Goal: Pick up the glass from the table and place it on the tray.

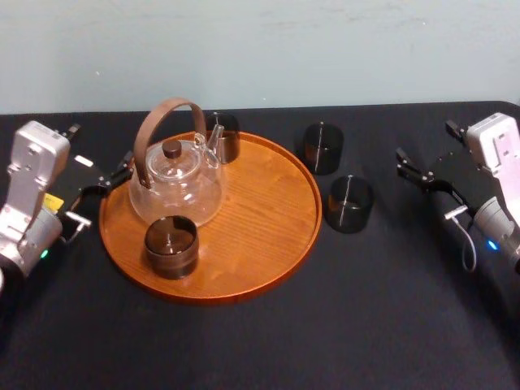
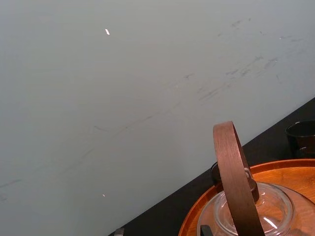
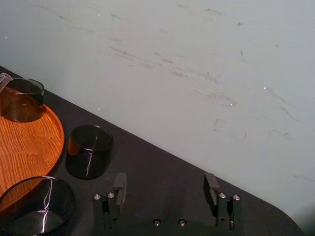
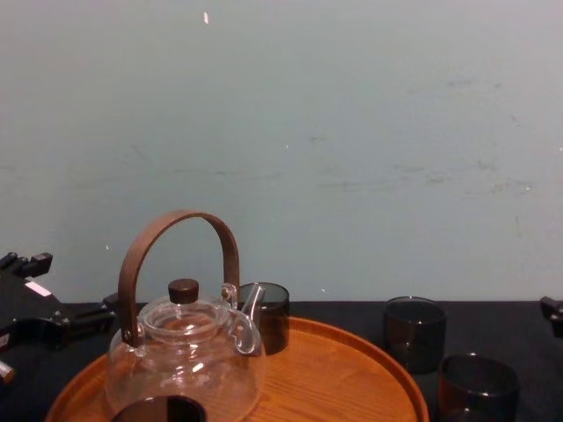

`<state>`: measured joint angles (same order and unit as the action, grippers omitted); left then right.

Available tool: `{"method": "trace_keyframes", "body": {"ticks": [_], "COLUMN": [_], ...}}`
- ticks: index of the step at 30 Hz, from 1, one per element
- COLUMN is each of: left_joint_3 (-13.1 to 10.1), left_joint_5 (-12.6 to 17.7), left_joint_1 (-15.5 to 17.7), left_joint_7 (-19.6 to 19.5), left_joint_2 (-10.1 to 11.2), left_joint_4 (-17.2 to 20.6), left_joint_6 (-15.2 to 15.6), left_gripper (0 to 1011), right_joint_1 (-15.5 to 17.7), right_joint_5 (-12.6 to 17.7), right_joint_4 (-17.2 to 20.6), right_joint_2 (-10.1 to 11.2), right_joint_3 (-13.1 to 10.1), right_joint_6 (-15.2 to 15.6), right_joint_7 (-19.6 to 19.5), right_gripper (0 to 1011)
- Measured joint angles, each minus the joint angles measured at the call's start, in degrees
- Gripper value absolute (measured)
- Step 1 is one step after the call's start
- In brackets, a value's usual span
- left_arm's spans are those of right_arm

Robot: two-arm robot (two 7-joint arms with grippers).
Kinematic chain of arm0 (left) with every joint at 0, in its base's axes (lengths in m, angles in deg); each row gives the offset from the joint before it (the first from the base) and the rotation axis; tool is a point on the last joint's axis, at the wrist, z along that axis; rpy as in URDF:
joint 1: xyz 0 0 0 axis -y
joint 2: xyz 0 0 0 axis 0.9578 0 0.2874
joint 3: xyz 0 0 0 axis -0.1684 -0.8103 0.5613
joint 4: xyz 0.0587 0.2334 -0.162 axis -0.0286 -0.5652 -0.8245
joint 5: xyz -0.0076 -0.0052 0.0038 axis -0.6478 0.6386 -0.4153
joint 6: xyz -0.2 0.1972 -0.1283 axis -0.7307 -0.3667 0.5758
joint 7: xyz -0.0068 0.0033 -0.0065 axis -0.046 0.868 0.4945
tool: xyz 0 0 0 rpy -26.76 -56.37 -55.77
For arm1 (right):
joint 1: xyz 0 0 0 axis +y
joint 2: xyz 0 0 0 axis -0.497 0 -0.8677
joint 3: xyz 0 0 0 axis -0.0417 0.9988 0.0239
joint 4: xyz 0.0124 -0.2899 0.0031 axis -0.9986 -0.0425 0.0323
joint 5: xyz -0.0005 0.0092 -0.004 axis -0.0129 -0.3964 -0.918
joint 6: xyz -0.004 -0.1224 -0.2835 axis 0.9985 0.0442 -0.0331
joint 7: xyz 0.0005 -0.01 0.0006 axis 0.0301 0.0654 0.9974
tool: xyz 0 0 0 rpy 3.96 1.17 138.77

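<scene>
Black matte table [image 1: 268, 349] spans the scene, with a round wooden tray [image 1: 268, 231] lying on it left of centre. On the tray stands a clear teapot [image 1: 175, 185] with a brown hoop handle. A dark front glass [image 1: 171, 246] sits before it and a back glass [image 1: 223, 135] stands by its spout. On the table, just right of the tray, stand the far glass [image 1: 323, 147] and the near glass [image 1: 350, 203], close together but not touching. The left gripper [image 1: 120, 172] hangs at the tray's left rim, fingers apart and empty. The right gripper [image 1: 410, 166] hangs well right of the glasses, fingers spread, holding nothing.
</scene>
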<state>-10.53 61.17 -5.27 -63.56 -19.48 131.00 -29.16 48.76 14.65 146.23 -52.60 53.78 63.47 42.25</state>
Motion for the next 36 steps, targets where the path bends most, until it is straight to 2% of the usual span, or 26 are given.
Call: {"method": "trace_keyframes", "body": {"ticks": [36], "left_joint_3": [0.0], "left_joint_5": [0.0], "left_joint_1": [0.0], "left_joint_7": [0.0], "left_joint_2": [0.0], "left_joint_4": [0.0], "left_joint_6": [0.0], "left_gripper": [1001], "right_joint_1": [0.0], "right_joint_5": [0.0], "right_joint_4": [0.0], "right_joint_2": [0.0], "right_joint_3": [0.0], "right_joint_6": [0.0], "right_joint_7": [0.0], "right_gripper": [1002]}}
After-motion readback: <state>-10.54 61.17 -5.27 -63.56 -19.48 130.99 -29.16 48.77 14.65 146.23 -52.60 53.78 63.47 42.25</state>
